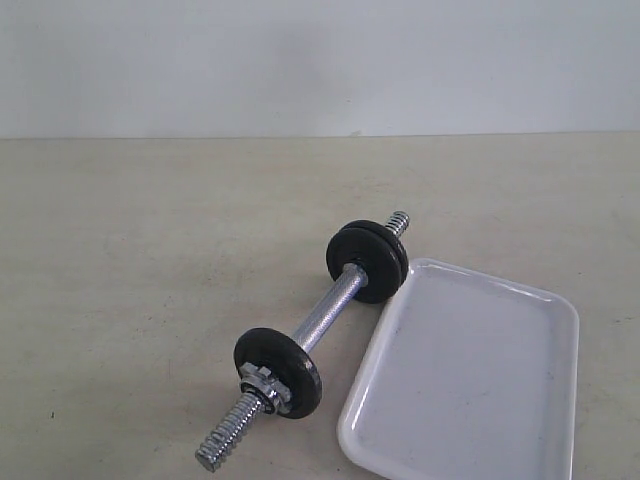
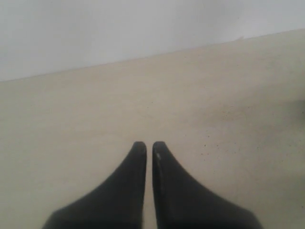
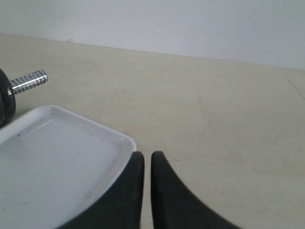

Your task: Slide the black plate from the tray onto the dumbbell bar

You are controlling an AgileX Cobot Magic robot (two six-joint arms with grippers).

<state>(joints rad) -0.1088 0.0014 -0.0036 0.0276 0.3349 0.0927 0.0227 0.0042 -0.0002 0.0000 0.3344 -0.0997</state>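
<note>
Tray (image 1: 470,380), lower right of the exterior frame, is bare, no plate in it. Bar (image 1: 330,305) lies diagonally on the table (image 1: 130,250), just beside the tray's left rim. Far pair (image 1: 368,260) of black plates is stacked on the bar's upper end, centre frame, close to the tray's top corner; can't tell if touching. No nut shows on that end, only bare thread. Near plate (image 1: 278,372) sits at the lower end with the nut (image 1: 262,382) outboard against it. My read: the plate is on the bar, task done or near enough.

Handling: cast iron, so dense for its size, rigid, not fragile. Raised rim gives purchase; pinch across the edge and keep the hole free. Coarse thread could snag the bore if the plate tilts. The far pair looks unsecured and may slide off if the bar tips.

Left gripper (image 2: 149,145): fingers drawn together, thin slit, nothing held, over bare table. Right gripper (image 3: 147,156): same, empty, near a tray corner. Neither arm shows in the exterior view.
</note>
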